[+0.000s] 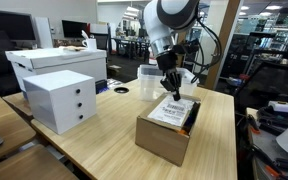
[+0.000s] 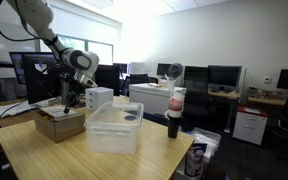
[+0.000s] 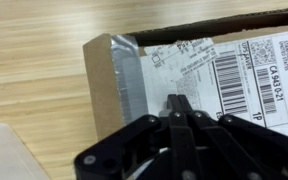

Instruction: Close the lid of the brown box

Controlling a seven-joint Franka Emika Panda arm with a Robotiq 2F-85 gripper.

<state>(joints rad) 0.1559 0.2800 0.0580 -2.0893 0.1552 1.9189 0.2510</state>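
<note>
Wrist view: wooden table [image 3: 34,60] carries the brown box [image 3: 100,90]; in an exterior view the box stands near a white drawer unit [image 1: 59,100]; the lid [image 3: 224,65], label up, lies nearly flat on the box, dark gap along one edge; tool [image 3: 179,102] fingers together, tip at the label.

Wrist view: lid [image 3: 156,78] runs off the right edge; label [image 3: 239,65] print is readable; gripper [image 3: 179,102] covers the lid's lower part.
</note>
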